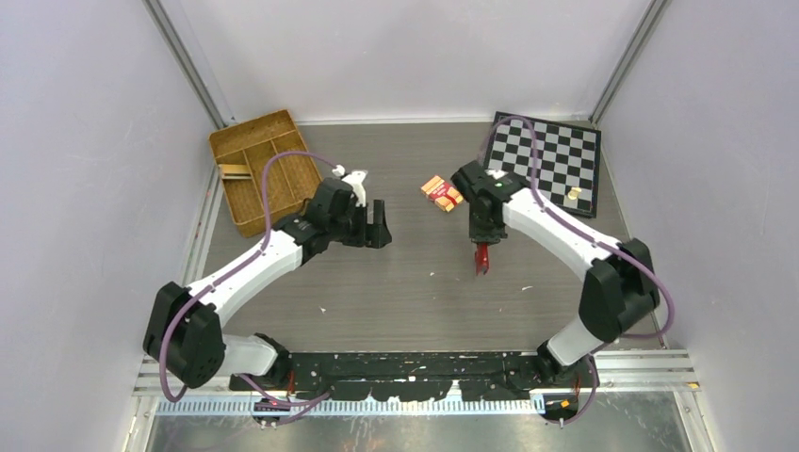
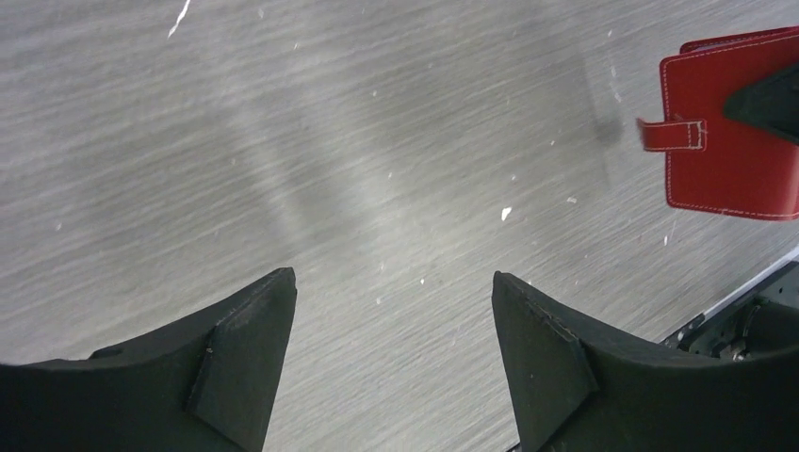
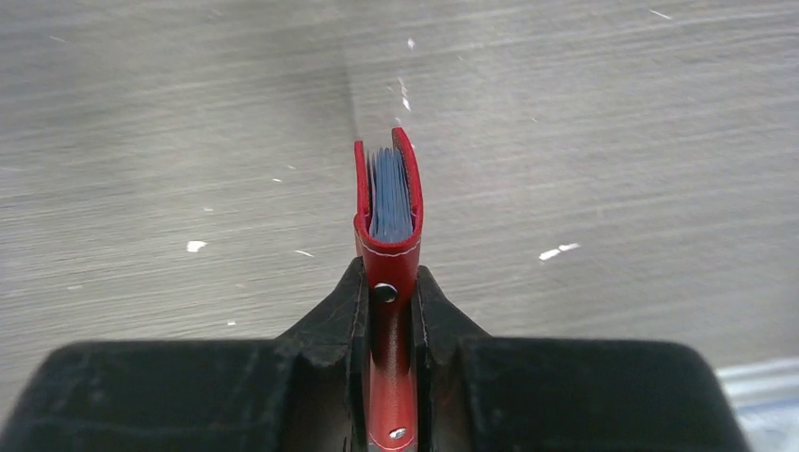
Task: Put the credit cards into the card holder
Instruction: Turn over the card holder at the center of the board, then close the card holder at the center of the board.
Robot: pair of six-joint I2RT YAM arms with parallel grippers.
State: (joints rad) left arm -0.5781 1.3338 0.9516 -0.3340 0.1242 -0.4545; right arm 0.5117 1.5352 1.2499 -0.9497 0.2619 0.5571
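Right gripper (image 3: 388,282) was pinched on holder (image 3: 388,247), holding it edge-on over middle of table (image 1: 415,282). Blue sleeves (image 3: 388,198) showed between covers; tab (image 2: 671,135) stuck out sideways. Left gripper (image 2: 394,282) was spread, empty, nearby.

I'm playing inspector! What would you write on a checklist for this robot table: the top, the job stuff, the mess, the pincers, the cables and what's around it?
Surface: grey wood-grain table, dotted with white flecks.
Job's things: red card holder clamped in the right pincer, blue sleeves showing; loose credit cards, nothing seen.
Clutter: wicker tray, chessboard, orange-and-red banded pack.
Grippers: left pincer open and empty; right pincer shut on the card holder.
Cables: a purple cable loops along each arm.
Surroundings: pale walls on three sides.
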